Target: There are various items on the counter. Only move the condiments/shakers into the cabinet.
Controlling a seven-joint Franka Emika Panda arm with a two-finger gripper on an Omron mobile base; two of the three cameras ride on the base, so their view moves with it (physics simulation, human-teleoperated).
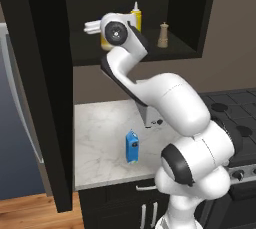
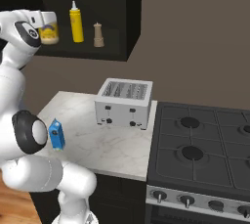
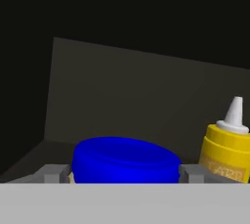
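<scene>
From the left base view you can see that most of the job looks finished. The yellow squeeze bottle (image 1: 136, 16) and the small tan shaker (image 1: 162, 35) both stand upright on the shelf of the cabinet (image 1: 200, 18), nozzle and knob pointing straight up, well apart from each other. The arm reaches up into the cabinet opening, and its wrist hides most of the jar; you only get a sliver of yellow beside the hand. Down on the counter (image 1: 100, 138) the small blue carton (image 1: 132, 146) stands upright, and it should stay there.

In the right base view you can place the last item: the blue-lidded jar (image 2: 49, 33) sits at the hand, level with the shelf and to the left of the squeeze bottle, its label facing outward and its short axis vertical. The toaster (image 2: 124, 103) stands on the counter near the stove (image 2: 205, 149).

The hand view gives you the grip. The gripper (image 3: 124, 173) has its jaws closed in, one grey fingertip (image 3: 53, 173) at each side of the jar's blue lid. They look closed against it, so you should treat the jar as held. Whether its base touches the shelf you cannot tell. By my reading, what is left for you is the release and the withdrawal.
</scene>
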